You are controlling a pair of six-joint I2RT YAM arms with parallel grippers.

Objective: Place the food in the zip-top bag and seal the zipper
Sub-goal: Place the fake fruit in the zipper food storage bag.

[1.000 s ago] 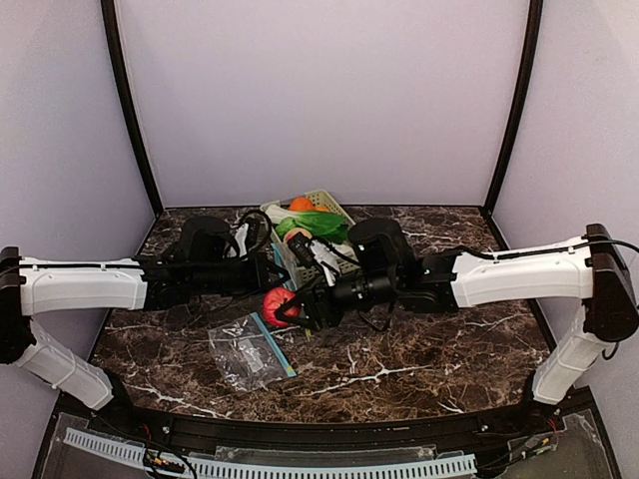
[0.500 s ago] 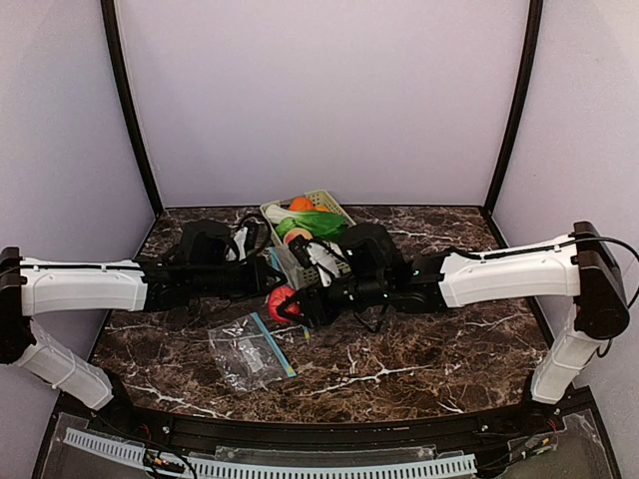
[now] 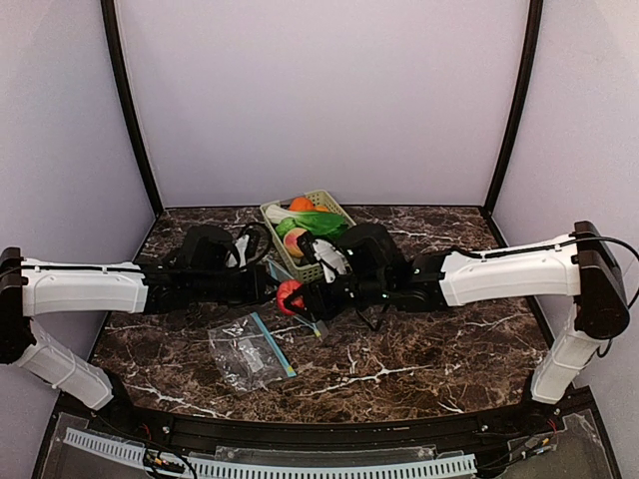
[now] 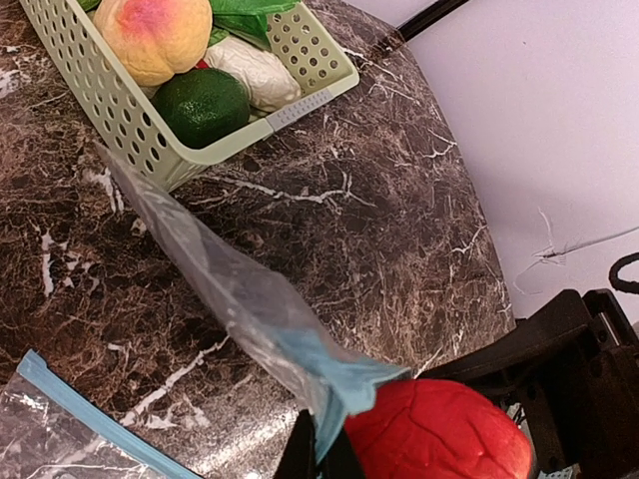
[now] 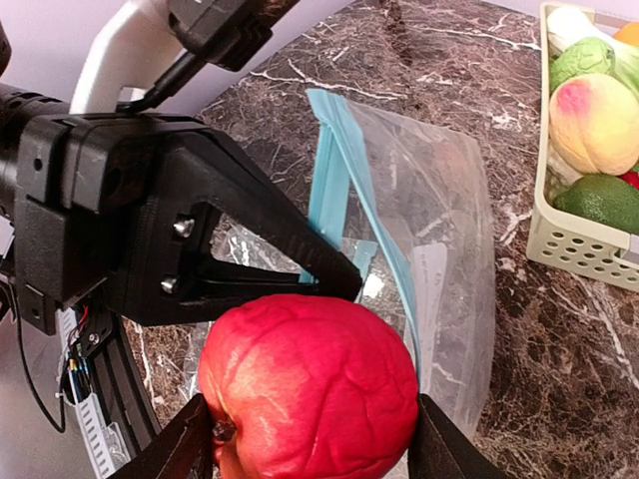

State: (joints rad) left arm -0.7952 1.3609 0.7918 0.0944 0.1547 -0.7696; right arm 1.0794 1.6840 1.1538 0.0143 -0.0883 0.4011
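Our left tool (image 4: 321,454) stays pinched shut on the bag (image 5: 429,230), holding its mouth up off the surface. The apple (image 5: 310,389), gripped between the fingers of our right tool (image 5: 310,449), has shifted slightly up and right over the last second and now sits just at that mouth, not yet inside. We judge insertion comes next. The peach (image 5: 594,120) and other food wait in the basket (image 5: 579,249). The tabletop (image 3: 429,349) is dark veined marble, enclosed by pale lilac walls (image 3: 319,100).
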